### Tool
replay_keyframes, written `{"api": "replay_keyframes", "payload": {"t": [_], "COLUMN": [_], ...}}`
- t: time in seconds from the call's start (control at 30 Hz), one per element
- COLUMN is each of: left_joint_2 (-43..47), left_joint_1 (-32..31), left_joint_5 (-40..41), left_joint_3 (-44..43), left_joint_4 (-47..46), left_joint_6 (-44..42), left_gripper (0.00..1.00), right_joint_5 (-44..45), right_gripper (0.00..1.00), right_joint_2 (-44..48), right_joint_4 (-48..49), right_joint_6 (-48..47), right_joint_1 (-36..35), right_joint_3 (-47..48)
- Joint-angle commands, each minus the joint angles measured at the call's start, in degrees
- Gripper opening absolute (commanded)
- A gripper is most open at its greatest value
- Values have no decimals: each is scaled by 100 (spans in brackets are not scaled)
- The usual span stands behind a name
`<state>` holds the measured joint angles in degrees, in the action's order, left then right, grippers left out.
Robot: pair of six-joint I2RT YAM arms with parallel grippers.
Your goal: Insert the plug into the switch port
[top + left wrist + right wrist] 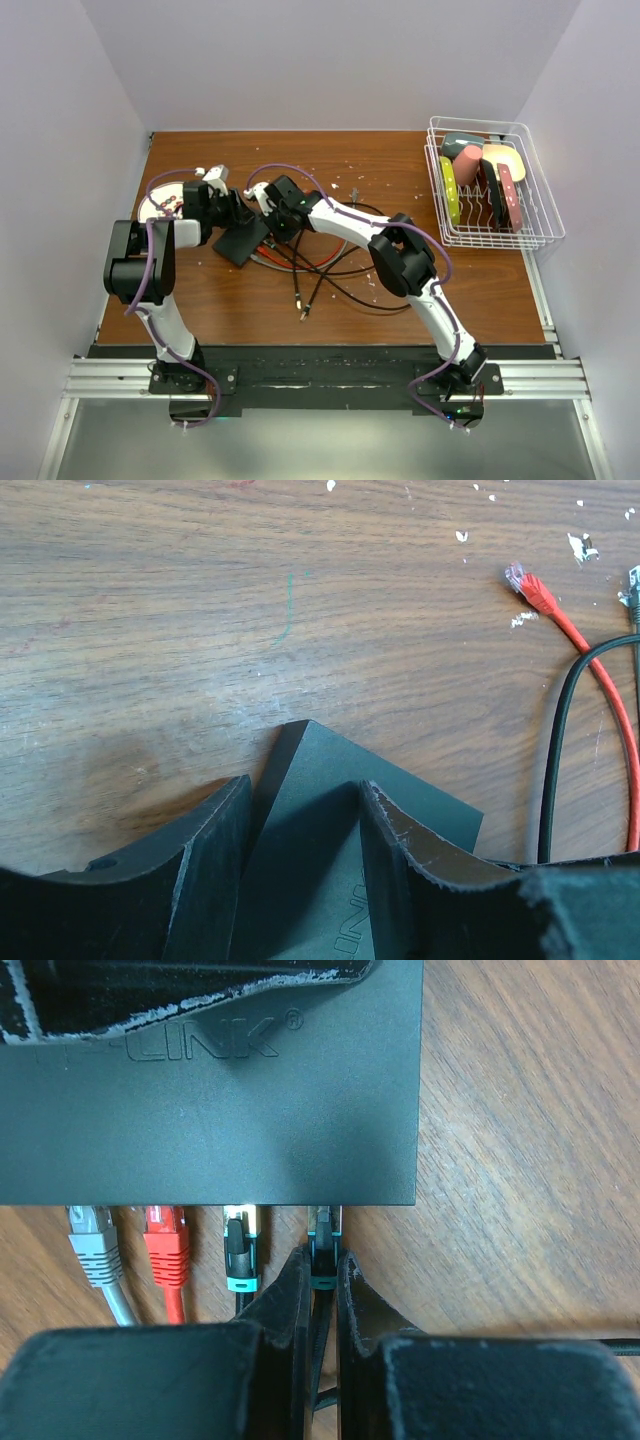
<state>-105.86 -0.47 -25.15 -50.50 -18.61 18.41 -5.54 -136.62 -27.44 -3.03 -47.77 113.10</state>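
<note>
Plug (322,1250) pinched by right end effector (322,1290), four cables at switch (210,1110) (left end effector (300,880) straddling it)

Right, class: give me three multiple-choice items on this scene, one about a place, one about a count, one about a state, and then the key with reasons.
1. Where does the wire rack stand?
A. at the far right of the table
B. between the two arm bases
C. on top of the switch

2. How many plugs sit at the port edge of the switch in the right wrist view?
A. two
B. four
C. six

3. What is the right gripper doing?
A. hanging open over bare wood
B. closed on the red plug
C. closed on the black plug with the teal end

Key: 1 A, the overhead view shows the rack at the table's far right. 2 B, grey, red and two black plugs line that edge. 3 C, its fingers pinch the rightmost black plug at its port.
</note>
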Motion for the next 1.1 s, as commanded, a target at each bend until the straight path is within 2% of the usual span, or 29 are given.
{"api": "replay_keyframes", "payload": {"t": [0.0,0.17,0.23,0.3,0.53,0.57,0.63,0.7,1.07], "left_joint_2": [-137,240,382,663,1813,2137,2707,2957,4204], "left_joint_1": [-524,-516,-516,-516,-507,-507,-507,-507,-507], "left_joint_5": [-1151,-624,-351,-106,738,861,1395,1625,1689], "left_joint_3": [111,163,216,295,699,752,997,1016,1305], "left_joint_4": [938,1096,1123,1114,1009,982,947,1061,877], "left_joint_6": [163,136,127,127,145,162,241,250,391], "left_gripper": [41,52,60,76,96,100,100,100,100], "right_joint_5": [-589,-176,-123,-88,44,62,167,220,545], "right_gripper": [0,1,3,4,8,13,23,27,57], "right_joint_2": [170,513,574,654,830,864,1013,1067,1663], "right_joint_4": [2340,2375,2384,2393,2305,2296,2339,2340,2173], "right_joint_6": [188,197,206,241,136,110,83,83,48], "right_joint_1": [-180,-171,-145,-128,-110,-110,-101,-101,-75], "right_joint_3": [162,-367,-578,-744,-1009,-1061,-1228,-1281,-1553]}}
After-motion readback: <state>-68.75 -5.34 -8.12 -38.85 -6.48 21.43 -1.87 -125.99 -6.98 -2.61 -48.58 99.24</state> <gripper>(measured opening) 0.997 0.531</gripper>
